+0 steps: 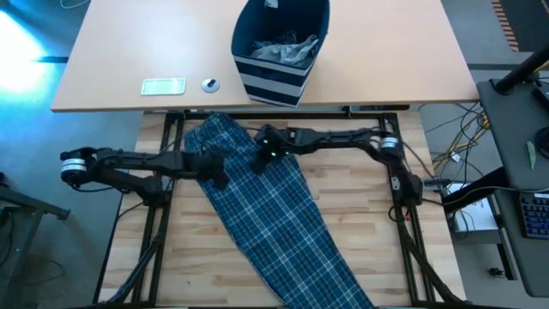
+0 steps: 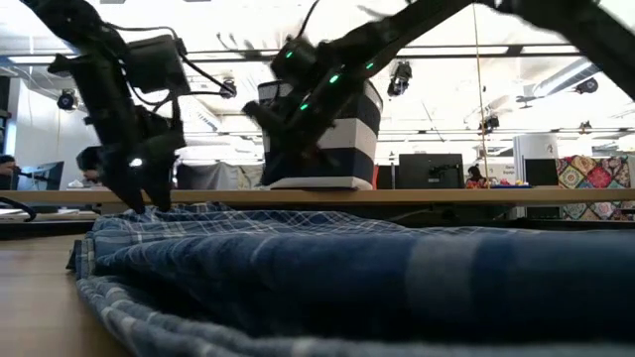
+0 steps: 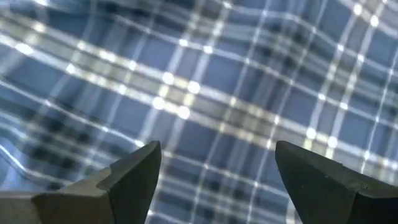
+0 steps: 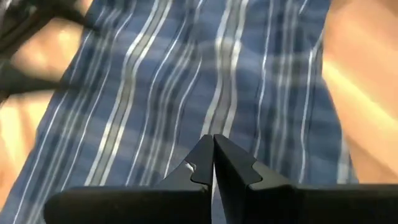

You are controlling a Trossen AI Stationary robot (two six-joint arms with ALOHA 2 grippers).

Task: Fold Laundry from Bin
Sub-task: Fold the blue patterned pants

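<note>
Plaid cloth, one pair of soft blue-and-white checked trousers (image 1: 266,215), lies spread diagonally across the pale slatted wooden surface (image 1: 377,249), its upper end near the far edge and its leg running off the near edge. Left pincer (image 3: 214,177) hovers just over the upper part of the fabric with its two dark fingers spread wide, gripping nothing. Right pincer (image 4: 213,163) is clenched tight, fingertips pressed together above the cloth with nothing between them, as far as the right wrist view shows. Beyond, on the smooth tan desk (image 1: 103,60), stands one soft-sided navy fabric bin with pale stripes (image 1: 279,51), and grey crumpled laundry (image 1: 283,50) is left inside it; how many pieces cannot be told. In my judgement the risk lies in the next pinch: if the spread fingers come down on a single layer, or on a ripple rather than an edge, the fold would drag skewed and bunch. The leg hanging over the near edge could also pull the garment off if it is tugged that way. Counted: two arms, one pair of trousers out, one bin, one pale flat card (image 1: 163,86) and one small round object (image 1: 210,84) on the desk.
</note>
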